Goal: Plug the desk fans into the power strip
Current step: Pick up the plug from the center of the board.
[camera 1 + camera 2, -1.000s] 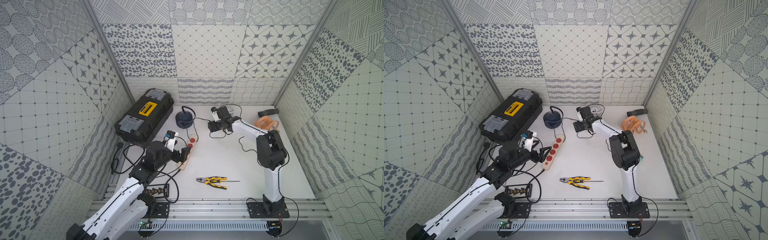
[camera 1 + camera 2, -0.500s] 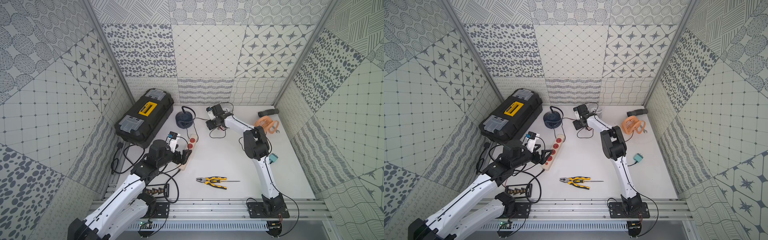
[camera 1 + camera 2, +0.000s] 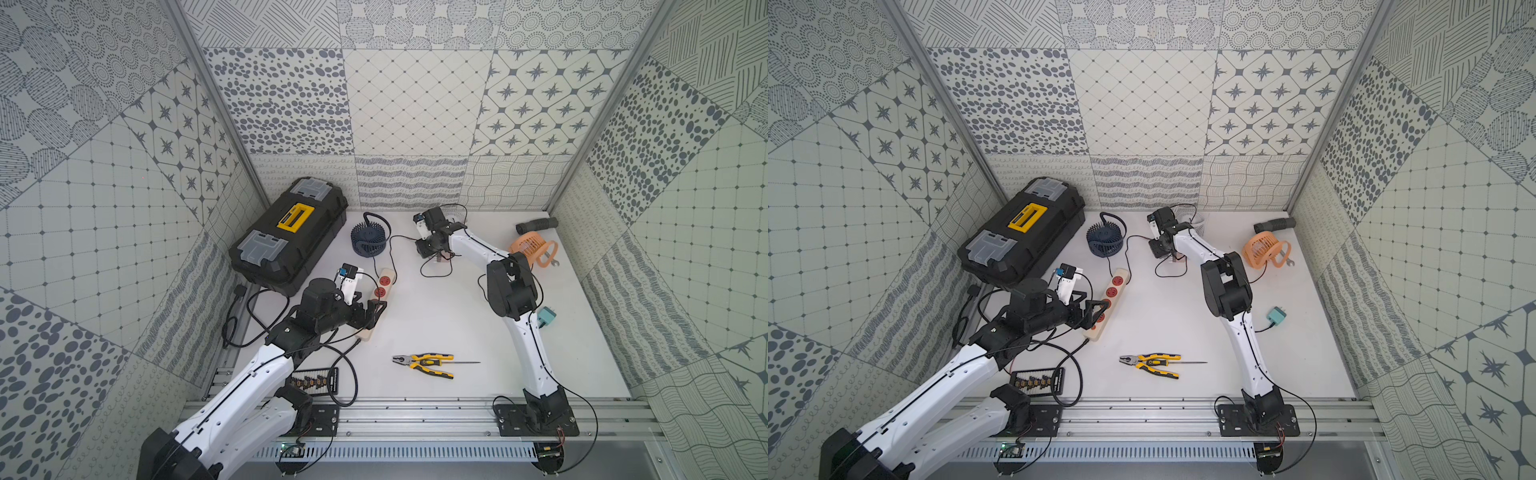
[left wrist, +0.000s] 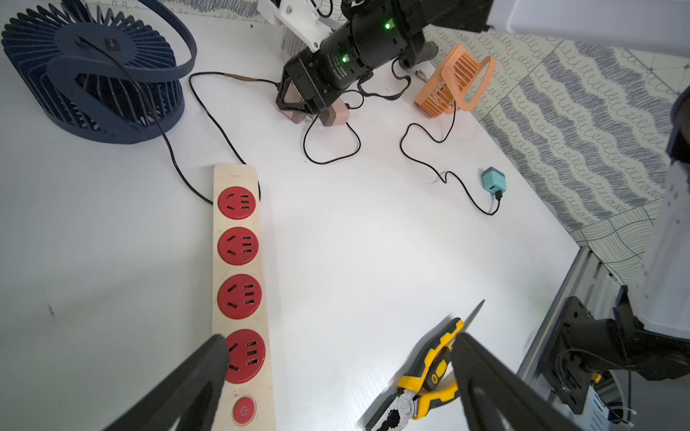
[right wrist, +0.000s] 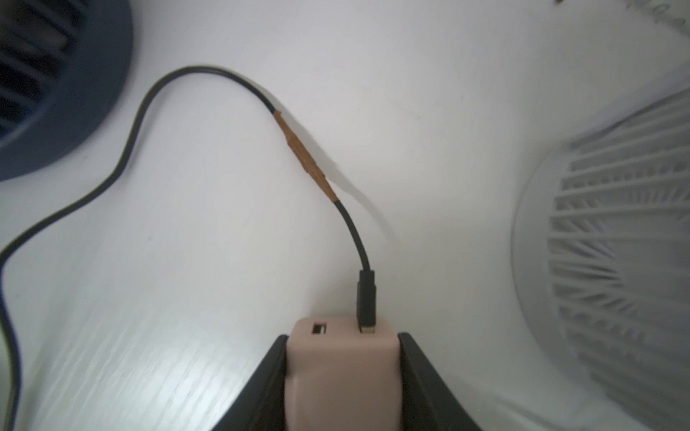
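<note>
My right gripper point(image 5: 342, 337) is shut on a pink USB adapter point(image 5: 341, 369), low at the back of the table point(image 3: 432, 249). A black cable with a brown taped joint point(image 5: 304, 156) runs from the adapter to the dark blue desk fan point(image 3: 368, 239) point(image 5: 48, 74). The cream power strip point(image 4: 237, 261) point(image 3: 384, 276) with red sockets lies in front of that fan. My left gripper point(image 4: 339, 345) point(image 3: 376, 309) hangs open over the strip's button end and holds nothing.
A black toolbox point(image 3: 291, 237) lies at the back left. A white fan point(image 5: 616, 261) stands just beside the held adapter. An orange fan point(image 3: 530, 247), its teal adapter point(image 3: 546, 318) and a black tube point(image 3: 536, 224) are on the right. Yellow pliers point(image 3: 424, 361) lie near the front.
My right gripper shifted slightly left at the back of the table and its jaws closed onto the pink adapter. The left arm barely moved and stays open.
</note>
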Tool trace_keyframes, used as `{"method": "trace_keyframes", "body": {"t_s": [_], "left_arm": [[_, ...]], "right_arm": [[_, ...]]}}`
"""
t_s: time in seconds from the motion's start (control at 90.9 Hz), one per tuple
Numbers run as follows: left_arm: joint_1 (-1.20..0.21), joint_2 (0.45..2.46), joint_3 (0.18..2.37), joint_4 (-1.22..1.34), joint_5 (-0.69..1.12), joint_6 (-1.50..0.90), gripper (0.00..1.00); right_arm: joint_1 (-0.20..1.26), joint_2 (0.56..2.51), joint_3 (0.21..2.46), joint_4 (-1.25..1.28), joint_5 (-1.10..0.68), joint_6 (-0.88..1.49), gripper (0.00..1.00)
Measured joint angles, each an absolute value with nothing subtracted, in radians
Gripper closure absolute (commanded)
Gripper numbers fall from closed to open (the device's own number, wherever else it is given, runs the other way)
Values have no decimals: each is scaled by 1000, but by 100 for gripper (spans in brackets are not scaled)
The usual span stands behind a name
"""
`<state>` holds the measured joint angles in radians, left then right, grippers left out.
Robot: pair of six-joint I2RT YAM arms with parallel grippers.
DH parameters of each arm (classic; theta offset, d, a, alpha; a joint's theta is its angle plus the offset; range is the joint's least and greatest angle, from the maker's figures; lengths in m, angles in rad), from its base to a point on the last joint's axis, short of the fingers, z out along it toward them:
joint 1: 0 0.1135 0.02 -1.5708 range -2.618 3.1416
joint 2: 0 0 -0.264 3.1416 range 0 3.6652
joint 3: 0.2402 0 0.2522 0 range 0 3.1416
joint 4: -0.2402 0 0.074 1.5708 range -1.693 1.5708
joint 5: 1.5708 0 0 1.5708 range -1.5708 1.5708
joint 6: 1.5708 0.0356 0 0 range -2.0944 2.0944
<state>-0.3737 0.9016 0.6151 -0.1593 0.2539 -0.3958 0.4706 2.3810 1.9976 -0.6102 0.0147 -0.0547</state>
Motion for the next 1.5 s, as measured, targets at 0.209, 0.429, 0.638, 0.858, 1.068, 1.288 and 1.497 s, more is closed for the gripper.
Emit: {"method": "trace_keyframes", "body": {"t_s": [0.209,0.429,0.638,0.858,1.068,1.288,1.497], "left_arm": [[-389,952,586,-52,248,-495,7],[-467,1054,565,84,206,-603,10],[-576,1154,560,222,125,-640,13],[-635,1208,551,319,14,-655,23],[-645,1204,550,356,-102,-673,32],[-646,1188,546,386,-194,-687,31],[-646,1194,552,404,-245,-688,45]], "right_arm": [[553,2045,1655,-481,18,153,59],[627,1690,1232,-119,-31,487,61],[714,1628,969,149,-12,788,62],[803,1618,897,305,30,993,62],[825,1590,854,448,47,1127,62],[850,1590,850,490,51,1188,62],[877,1574,846,514,55,1221,62]]}}
